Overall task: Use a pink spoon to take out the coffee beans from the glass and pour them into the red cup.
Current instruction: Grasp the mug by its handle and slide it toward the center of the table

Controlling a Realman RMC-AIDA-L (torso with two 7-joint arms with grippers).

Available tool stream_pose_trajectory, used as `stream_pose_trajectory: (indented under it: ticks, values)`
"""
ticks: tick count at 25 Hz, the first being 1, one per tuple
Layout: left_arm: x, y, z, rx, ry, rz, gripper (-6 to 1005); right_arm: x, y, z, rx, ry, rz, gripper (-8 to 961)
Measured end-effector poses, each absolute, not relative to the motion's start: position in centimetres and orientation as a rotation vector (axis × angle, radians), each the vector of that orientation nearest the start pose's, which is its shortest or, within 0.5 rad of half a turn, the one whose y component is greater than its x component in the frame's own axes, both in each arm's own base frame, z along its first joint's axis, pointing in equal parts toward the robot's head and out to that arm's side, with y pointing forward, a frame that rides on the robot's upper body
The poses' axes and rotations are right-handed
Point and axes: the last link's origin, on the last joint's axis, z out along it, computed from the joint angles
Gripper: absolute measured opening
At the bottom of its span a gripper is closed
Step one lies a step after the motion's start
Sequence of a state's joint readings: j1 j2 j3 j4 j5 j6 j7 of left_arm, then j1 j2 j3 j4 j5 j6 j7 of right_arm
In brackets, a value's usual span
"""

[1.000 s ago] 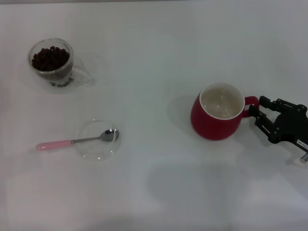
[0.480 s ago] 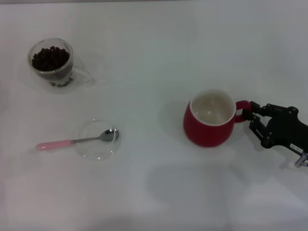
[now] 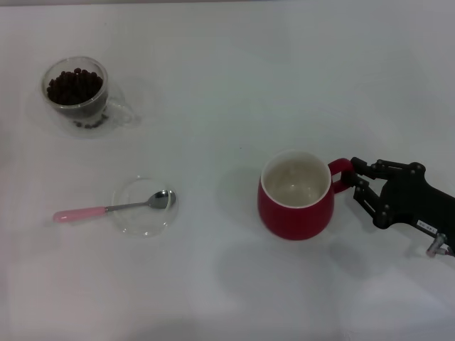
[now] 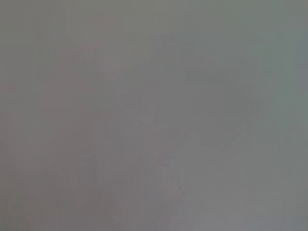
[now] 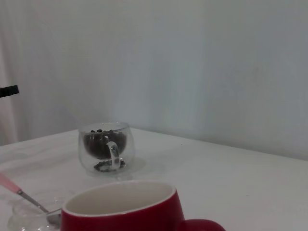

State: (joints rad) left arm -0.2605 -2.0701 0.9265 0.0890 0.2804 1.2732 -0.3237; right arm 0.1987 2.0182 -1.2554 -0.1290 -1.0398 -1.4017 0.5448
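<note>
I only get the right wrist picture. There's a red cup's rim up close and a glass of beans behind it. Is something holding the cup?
Observer: Yes. In the head view the right claw grips the red cup by its handle, on the robot's right side.
Operator: Are there beans in the cup yet?
Observer: No. From above, its cream inside looks empty.
Operator: Where's the whole spoon?
Observer: The pink spoon lies with its bowl in a shallow clear dish, and its handle points to the robot's left. Nothing holds it, and the left claw shows in no view.
</note>
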Motion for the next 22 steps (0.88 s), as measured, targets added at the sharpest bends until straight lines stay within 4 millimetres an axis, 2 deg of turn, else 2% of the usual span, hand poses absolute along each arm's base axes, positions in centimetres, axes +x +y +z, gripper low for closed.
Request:
stream_pose_trajectory:
  ticks: [14, 22]
  values:
    - [-41.2, 25.8, 5.7, -1.222, -0.663, -0.640, 741, 35.0, 21.2, -5.2, -2.359, 0.533, 0.738, 192]
    - [-41.2, 25.7, 5.5, -1.226, -0.663, -0.640, 741, 34.6, 21.0, -5.7, -2.396, 0.513, 0.745, 240]
